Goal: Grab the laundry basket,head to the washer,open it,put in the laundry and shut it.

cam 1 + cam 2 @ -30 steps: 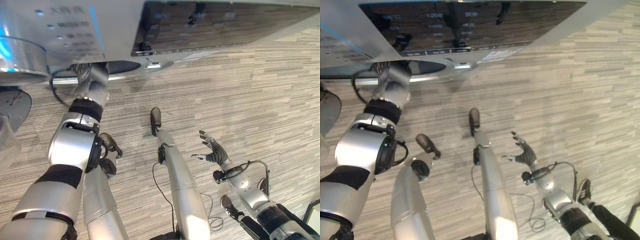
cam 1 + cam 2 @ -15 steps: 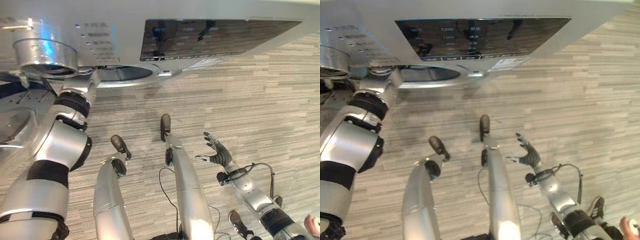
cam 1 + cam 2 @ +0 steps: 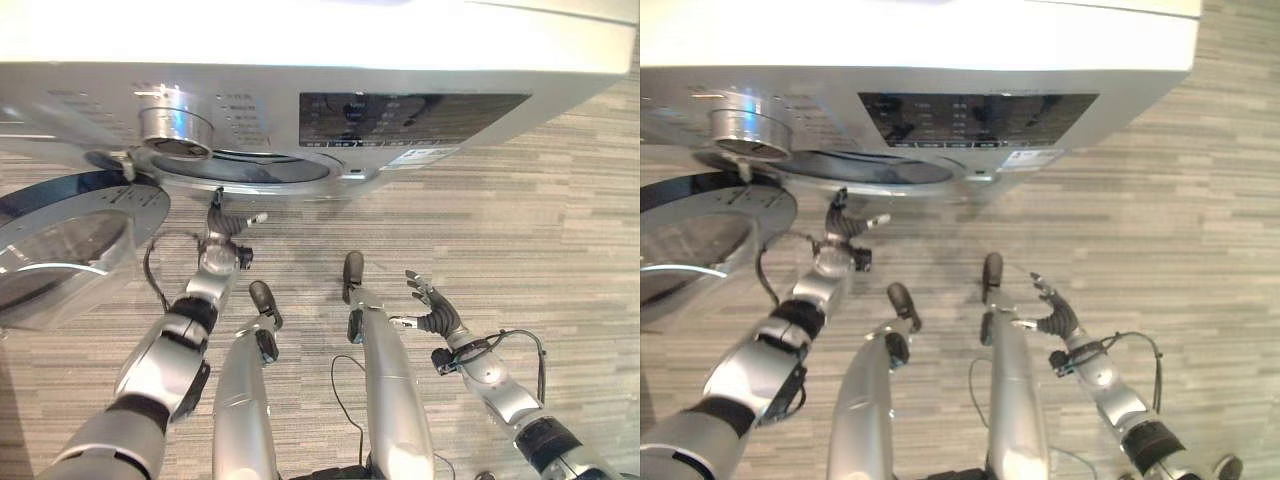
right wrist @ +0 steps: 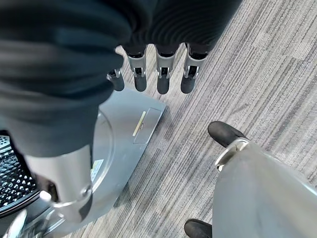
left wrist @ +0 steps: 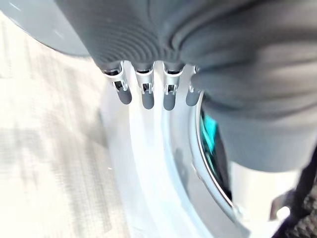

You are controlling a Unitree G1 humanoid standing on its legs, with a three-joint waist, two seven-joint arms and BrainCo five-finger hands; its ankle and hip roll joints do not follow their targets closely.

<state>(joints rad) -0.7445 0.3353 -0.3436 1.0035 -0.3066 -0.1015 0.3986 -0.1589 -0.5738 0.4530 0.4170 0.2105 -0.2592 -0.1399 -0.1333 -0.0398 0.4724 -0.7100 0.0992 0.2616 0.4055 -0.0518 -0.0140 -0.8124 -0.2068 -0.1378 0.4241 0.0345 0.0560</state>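
The washer (image 3: 300, 40) stands along the far side, with a silver dial (image 3: 175, 125) and a dark control panel (image 3: 410, 105). Its round glass door (image 3: 60, 240) hangs swung open on the left, and the drum opening (image 3: 250, 168) is uncovered. My left hand (image 3: 222, 228) hovers just below that opening, open and holding nothing. In the left wrist view its fingers (image 5: 143, 94) are straight in front of the opening's rim (image 5: 148, 163), and a teal patch (image 5: 208, 139) shows inside. My right hand (image 3: 432, 312) is open over the floor, well short of the washer.
Striped grey carpet (image 3: 540, 220) covers the floor in front of and to the right of the washer. The right wrist view looks past straight fingers (image 4: 161, 74) at the washer's grey front (image 4: 124, 134) and the perforated drum (image 4: 12, 173).
The camera has shifted, so more of the washer's top and its open door shows. My left arm has drawn back out of the washer's drum opening, and its hand is in plain sight. The right hand stays open.
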